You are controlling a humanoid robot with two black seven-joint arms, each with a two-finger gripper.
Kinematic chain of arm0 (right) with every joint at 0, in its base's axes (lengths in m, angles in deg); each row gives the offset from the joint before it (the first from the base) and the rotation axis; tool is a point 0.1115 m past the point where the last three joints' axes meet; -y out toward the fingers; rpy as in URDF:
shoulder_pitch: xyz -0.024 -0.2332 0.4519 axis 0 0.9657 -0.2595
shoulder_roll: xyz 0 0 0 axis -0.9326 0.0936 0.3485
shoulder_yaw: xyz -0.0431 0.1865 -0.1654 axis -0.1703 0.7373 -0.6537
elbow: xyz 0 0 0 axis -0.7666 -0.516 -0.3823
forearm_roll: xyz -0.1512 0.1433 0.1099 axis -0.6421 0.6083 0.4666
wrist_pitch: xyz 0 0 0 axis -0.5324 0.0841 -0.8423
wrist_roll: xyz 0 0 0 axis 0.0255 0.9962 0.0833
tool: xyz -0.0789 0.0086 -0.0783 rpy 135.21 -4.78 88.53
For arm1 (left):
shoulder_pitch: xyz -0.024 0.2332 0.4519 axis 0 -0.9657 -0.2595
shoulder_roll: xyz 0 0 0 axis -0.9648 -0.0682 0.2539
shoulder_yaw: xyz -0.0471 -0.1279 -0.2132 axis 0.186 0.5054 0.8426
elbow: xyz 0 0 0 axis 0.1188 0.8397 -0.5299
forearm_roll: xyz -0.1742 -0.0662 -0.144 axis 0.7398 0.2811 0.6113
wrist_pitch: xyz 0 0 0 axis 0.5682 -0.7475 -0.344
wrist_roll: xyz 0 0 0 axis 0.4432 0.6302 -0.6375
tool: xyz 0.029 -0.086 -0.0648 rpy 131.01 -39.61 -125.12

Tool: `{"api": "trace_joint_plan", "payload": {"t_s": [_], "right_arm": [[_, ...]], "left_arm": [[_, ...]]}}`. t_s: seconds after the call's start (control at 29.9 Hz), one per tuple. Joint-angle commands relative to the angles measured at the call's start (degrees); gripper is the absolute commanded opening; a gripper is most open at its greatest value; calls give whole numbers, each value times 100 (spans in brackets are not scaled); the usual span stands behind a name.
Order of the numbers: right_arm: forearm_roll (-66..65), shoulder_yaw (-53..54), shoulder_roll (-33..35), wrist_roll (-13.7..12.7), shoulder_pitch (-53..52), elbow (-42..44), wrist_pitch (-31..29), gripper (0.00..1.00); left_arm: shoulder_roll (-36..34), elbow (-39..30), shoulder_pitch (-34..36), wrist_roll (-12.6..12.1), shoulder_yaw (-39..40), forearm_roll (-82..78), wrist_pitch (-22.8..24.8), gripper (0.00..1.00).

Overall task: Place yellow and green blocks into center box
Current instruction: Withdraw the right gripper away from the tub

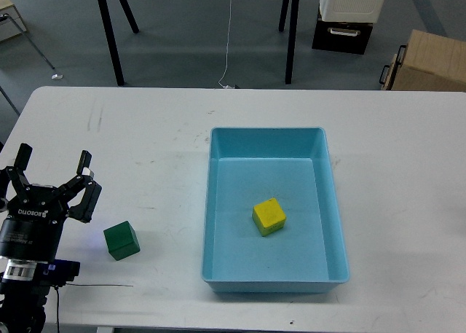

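Observation:
A yellow block (269,216) lies inside the light blue box (218,140) at the table's center. A dark green block (121,240) sits on the white table to the left of the box. My left gripper (52,178) is open and empty at the lower left, a little to the left of and behind the green block, not touching it. My right gripper is out of view.
The white table (145,151) extends around the box. Black stand legs (109,27), a white and black case (348,12) and a cardboard box (429,60) stand on the floor beyond the table's far edge.

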Motion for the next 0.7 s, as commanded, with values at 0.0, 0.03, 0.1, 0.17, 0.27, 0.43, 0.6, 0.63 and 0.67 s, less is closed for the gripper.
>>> {"api": "trace_joint_plan", "payload": {"t_s": [0.0, 0.03, 0.1, 0.17, 0.27, 0.43, 0.6, 0.63, 0.67], "right_arm": [[-363, 70, -821, -2, 699, -604, 0, 99], [-451, 62, -1006, 6, 769, -630, 0, 99], [-618, 18, -1174, -2, 788, -604, 0, 99], [-820, 26, -1227, 7, 770, -587, 0, 99], [-856, 70, -1192, 15, 753, -595, 0, 99], [-856, 149, -1148, 15, 753, -578, 0, 99], [-882, 88, -1139, 15, 753, -569, 0, 99], [-883, 70, -1139, 15, 753, -569, 0, 99], [-883, 53, -1113, 15, 753, -569, 0, 99]], "left_arm": [[0, -4, -16, 9, 0, 1, 0, 100], [0, -4, -16, 18, 0, 1, 0, 100], [0, -4, -25, 18, 9, 1, 0, 100], [0, -4, -25, -8, 0, 1, 0, 100], [0, -4, -7, -17, 0, -8, 0, 100], [0, -4, 1, 18, 9, -8, 0, 100], [-18, 22, 282, 35, 0, -87, 0, 100], [-105, 49, 378, 45, 8, -87, -49, 100], [-158, 58, 484, 36, 35, -70, -32, 100]]}}
